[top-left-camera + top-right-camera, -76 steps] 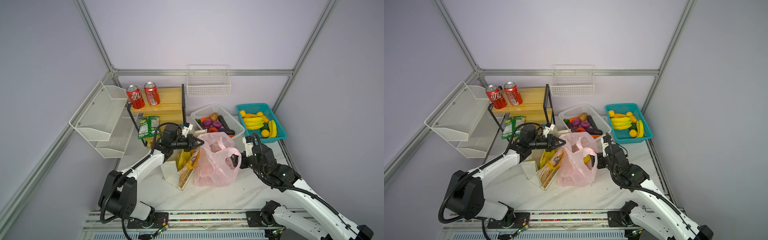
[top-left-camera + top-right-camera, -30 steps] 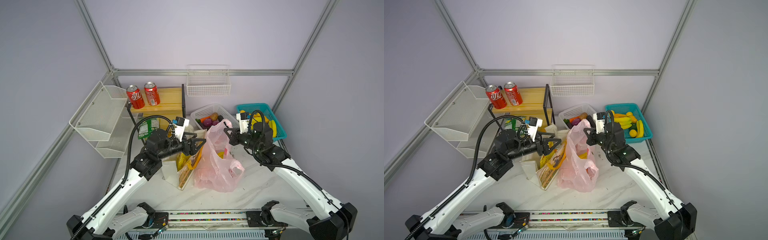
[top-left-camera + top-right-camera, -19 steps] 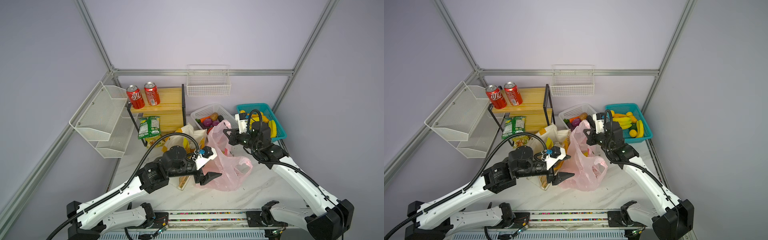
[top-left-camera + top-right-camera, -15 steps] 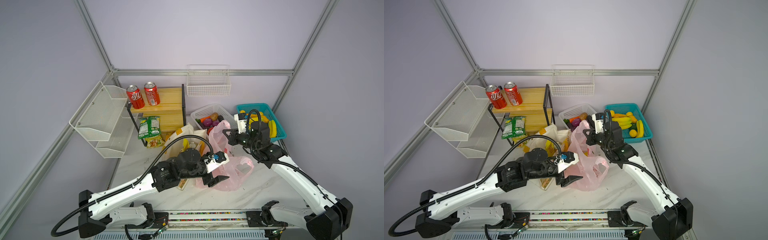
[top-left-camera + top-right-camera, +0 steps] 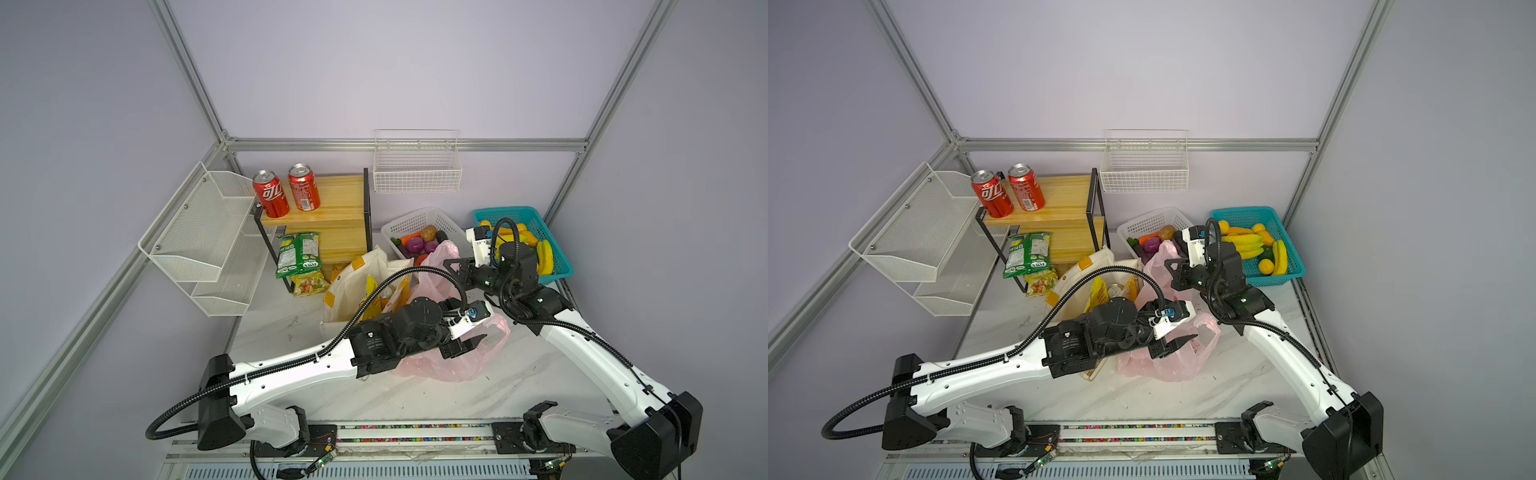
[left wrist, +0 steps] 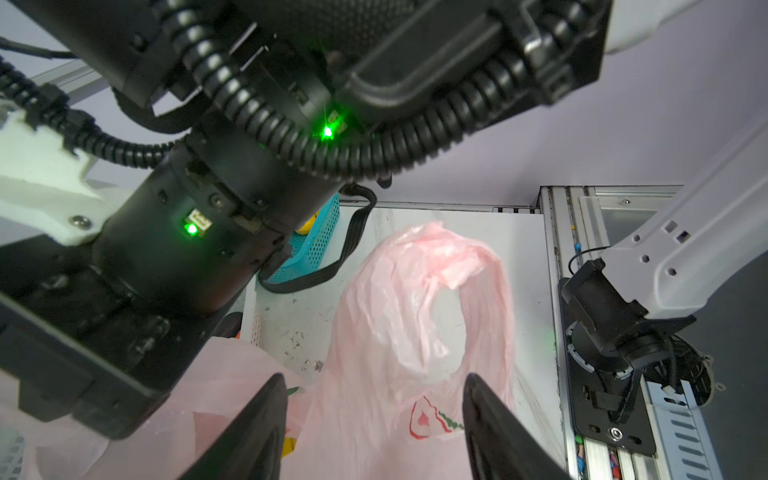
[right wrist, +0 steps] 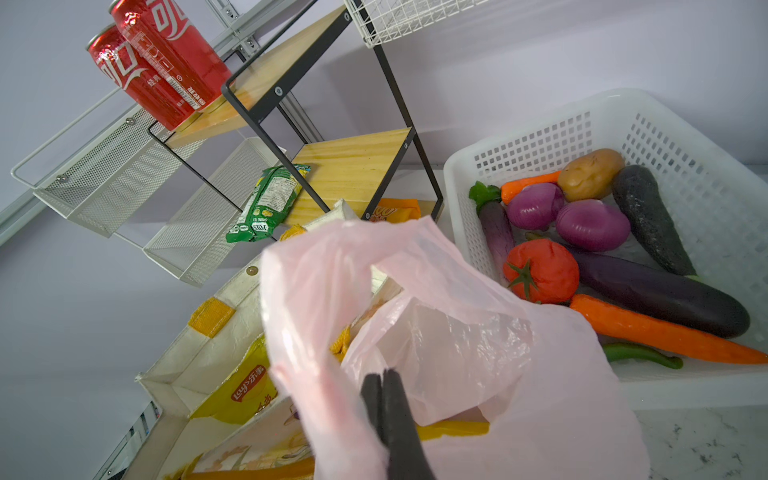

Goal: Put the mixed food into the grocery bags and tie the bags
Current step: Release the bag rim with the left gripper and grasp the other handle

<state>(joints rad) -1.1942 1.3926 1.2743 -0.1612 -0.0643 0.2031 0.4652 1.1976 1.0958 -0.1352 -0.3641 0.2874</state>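
**One handle pinched, the other not yet caught**

The right gripper (image 7: 382, 378) is clamped on one handle of the thin translucent pink plastic bag with red peach prints (image 7: 478, 332). It holds that handle up just in front of the white perforated plastic basket (image 7: 540, 137) of vegetables. The left gripper (image 6: 374, 378) is spread and empty, with the bag's second handle loop (image 6: 449, 299) lying between and beyond its jaws, on the bag's far side from the basket.

The film is slack and slippery. If the left jaws close off the bunched strap, they would likely catch a single layer of sidewall, or nothing, and no knot could be started. A pull against such a grip could stretch or tear the film, or tip the bag.

The left arm also hangs close to the cream canvas tote with yellow-orange handles (image 5: 349, 291), which stands open just beside the basket with the large yellow crisp packet (image 7: 245, 386) inside. A sideways sweep could knock it over.

The pink bag is crumpled and sagging, its mouth open. Its contents show only dimly through the film.
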